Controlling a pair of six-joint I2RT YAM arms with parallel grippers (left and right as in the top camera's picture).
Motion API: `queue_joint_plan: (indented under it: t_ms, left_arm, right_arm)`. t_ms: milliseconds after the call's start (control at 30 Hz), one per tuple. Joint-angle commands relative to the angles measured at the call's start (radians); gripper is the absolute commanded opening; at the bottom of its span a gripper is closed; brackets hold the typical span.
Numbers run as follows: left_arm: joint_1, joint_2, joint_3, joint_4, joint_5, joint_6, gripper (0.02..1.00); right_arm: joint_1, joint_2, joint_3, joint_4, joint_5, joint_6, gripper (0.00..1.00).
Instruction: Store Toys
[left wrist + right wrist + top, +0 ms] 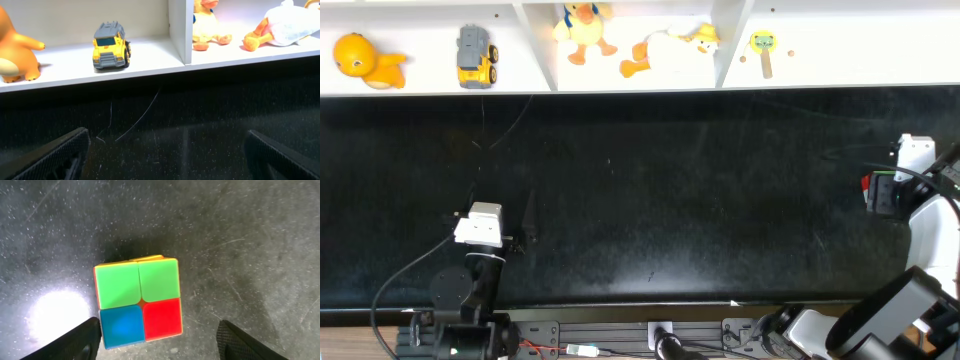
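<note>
The right gripper point(161, 347) is hanging over the colourful cube point(137, 300), fingers spread either side of it, seemingly lining up a grasp.

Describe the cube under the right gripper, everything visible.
The cube is a two-by-two puzzle of glossy plastic. Its upper face shows two green squares, one blue, one red, so it is scrambled; a yellow-orange edge peeks along one side. It lies flat on the dark table, below the open right gripper, between its fingers. Whether a finger touches it is unclear.
</note>
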Motion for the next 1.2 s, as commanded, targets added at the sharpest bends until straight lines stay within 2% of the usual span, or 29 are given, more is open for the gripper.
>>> queue_joint_plan:
  t_ms: [33,433,900,1000,1200]
  left_arm:
    - [-0.008,-0.01,-0.007,0.005,-0.012,0.019,0.998]
    - [-0.008,-0.01,-0.007,0.005,-0.012,0.019,0.998]
    - [-0.008,-0.01,-0.007,0.005,-0.012,0.019,0.998]
    - [-0.008,-0.01,-0.007,0.005,-0.012,0.019,0.998]
    - [-0.008,-0.01,-0.007,0.005,-0.013,0.019,0.998]
  right_arm:
    - [0.006,0.002,-0.008,0.022,0.009,-0.01,0.763]
    - [0.006,0.049,-0.009,0.034,0.008,-0.018,0.803]
    - [0.006,0.097,-0.009,0.05,-0.021,-0.017,0.776]
    - [0.006,0.097,-0.009,0.05,-0.027,-0.017,0.744]
    - [0.008,0.097,-0.009,0.049,-0.028,-0.017,0.54]
